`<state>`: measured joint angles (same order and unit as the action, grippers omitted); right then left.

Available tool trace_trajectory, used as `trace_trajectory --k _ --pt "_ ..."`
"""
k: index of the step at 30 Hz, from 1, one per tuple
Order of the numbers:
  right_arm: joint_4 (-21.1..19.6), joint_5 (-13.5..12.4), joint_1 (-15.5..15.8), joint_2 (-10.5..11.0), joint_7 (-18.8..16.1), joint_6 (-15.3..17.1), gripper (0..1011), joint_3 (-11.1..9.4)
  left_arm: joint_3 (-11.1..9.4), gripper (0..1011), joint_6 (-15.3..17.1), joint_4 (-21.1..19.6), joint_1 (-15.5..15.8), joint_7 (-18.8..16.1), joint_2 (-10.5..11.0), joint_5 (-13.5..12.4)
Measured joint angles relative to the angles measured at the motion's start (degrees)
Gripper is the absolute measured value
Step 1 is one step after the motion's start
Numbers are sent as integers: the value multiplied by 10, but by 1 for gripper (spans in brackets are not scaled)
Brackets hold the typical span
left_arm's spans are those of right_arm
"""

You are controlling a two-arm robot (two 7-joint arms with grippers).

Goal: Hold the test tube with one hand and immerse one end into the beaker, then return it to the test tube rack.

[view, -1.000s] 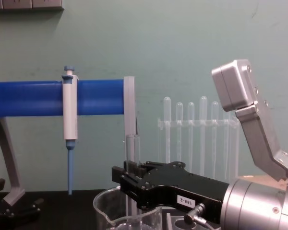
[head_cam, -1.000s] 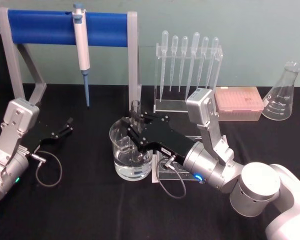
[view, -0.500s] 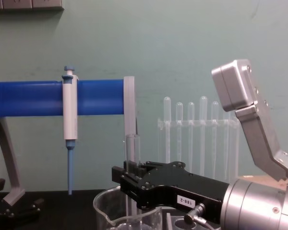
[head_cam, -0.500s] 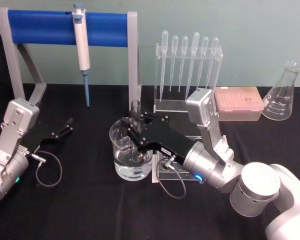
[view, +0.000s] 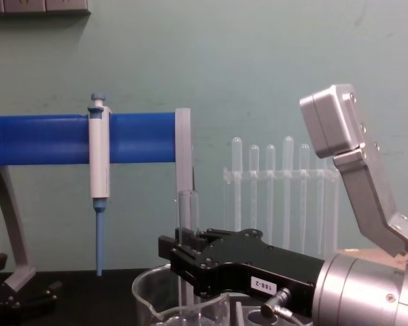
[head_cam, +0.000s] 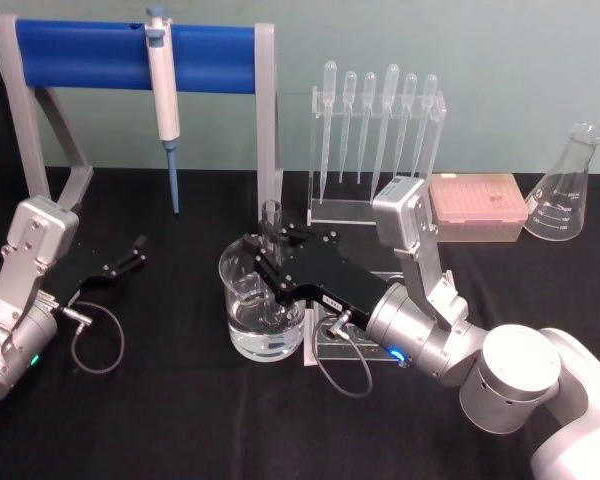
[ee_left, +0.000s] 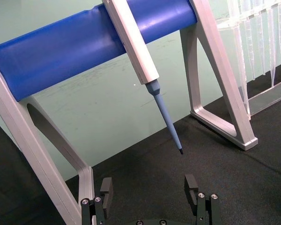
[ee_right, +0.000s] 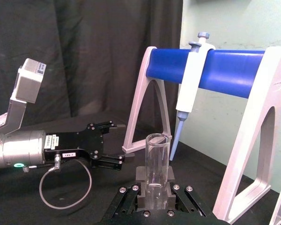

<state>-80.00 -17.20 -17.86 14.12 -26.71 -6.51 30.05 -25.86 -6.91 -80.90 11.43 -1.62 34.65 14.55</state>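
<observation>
dipping seems the present step: right claw (head_cam: 270, 262) pinches the test tube (head_cam: 271, 215) upright inside the beaker (head_cam: 242, 300). next, i think, a straight lift toward the test tube rack (head_cam: 312, 352). left claw (ee_left: 149, 187) rests spread.

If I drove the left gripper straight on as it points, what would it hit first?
Probably the pipette tip, hanging ahead of the open left gripper; its height and depth are hard to judge.

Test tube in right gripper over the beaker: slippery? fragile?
Likely slippery: smooth glass test tube held upright by the right gripper on a short stretch. Probably fragile, thin-walled; gentle near the beaker rim. Round, apt to roll if laid down. Left gripper parked left.
</observation>
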Motion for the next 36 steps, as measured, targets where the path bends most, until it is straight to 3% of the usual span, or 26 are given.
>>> trace_trajectory --k 36 --pt "0 0 0 0 0 0 227 0 0 1000 0 0 0 0 0 0"
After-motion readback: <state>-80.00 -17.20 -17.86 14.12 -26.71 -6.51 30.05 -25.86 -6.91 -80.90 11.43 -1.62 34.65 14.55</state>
